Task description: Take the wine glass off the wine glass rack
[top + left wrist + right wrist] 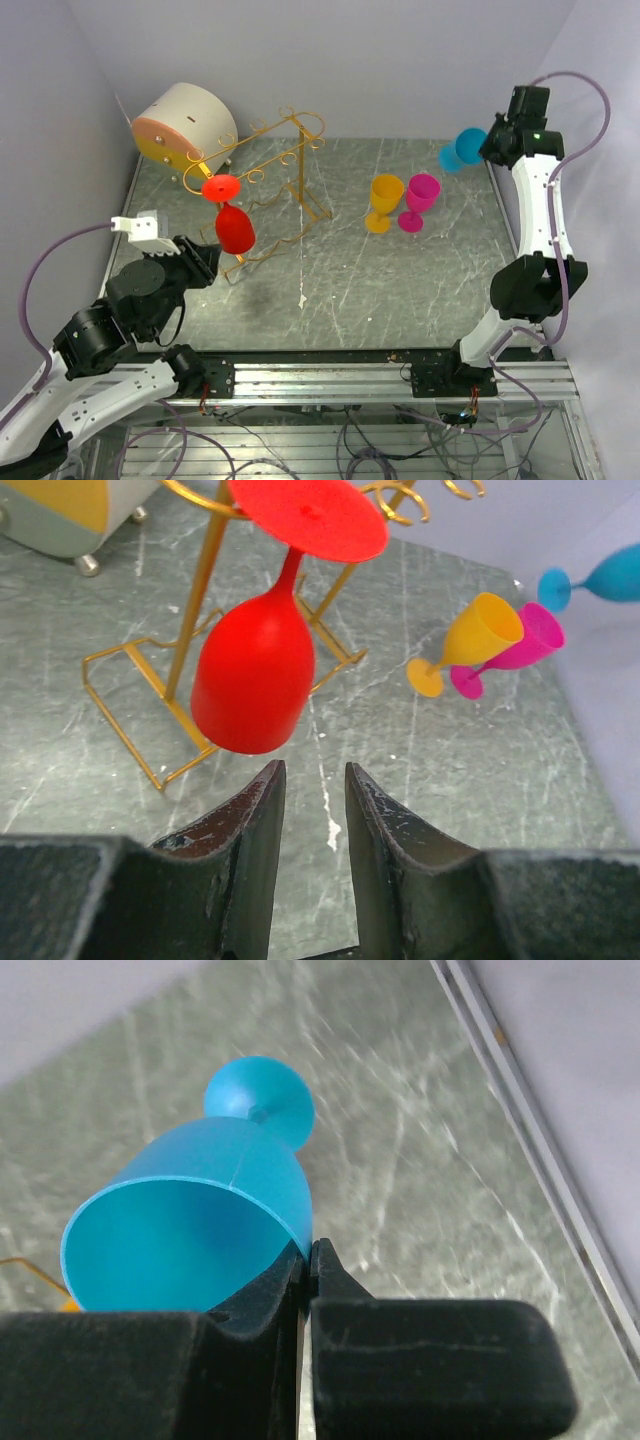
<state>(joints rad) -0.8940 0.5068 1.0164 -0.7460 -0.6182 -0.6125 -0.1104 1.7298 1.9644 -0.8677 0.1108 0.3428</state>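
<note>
A red wine glass (235, 230) (255, 675) hangs upside down by its foot from the rails of the gold wire wine glass rack (298, 180) (188, 620). My left gripper (205, 260) (312, 770) is open just short of the bowl's rim, with only table showing between its fingers. At the far right, my right gripper (490, 148) (308, 1248) is raised and shut on the rim of a blue wine glass (462, 148) (190, 1220), which lies tilted with its foot pointing away.
A yellow glass (384, 200) and a pink glass (420, 197) stand side by side on the grey marbled table (400, 290), right of the rack. A cream drum with an orange face (185, 125) sits at the back left, behind the rack.
</note>
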